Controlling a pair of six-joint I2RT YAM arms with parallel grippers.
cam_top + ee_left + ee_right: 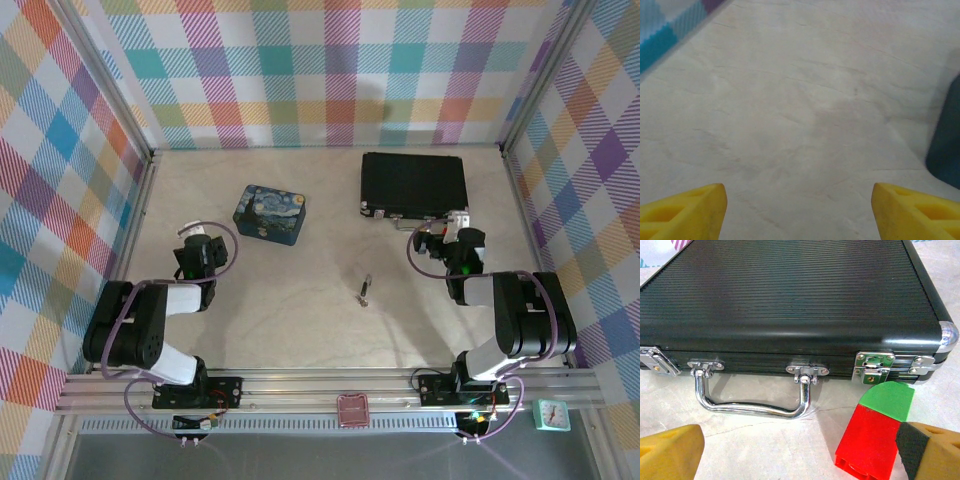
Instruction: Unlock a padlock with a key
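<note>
left claw [799, 212], right claw [800, 457] spread wide

Tiny dark-grey and silvery padlock [365, 289], lying flat on the bare tabletop [300, 330], long axis running roughly near to far. Sits between the two claws, nearer the right claw [447, 232], well apart from the left claw [198, 236], touched by neither. Too small to tell whether locked.
</note>
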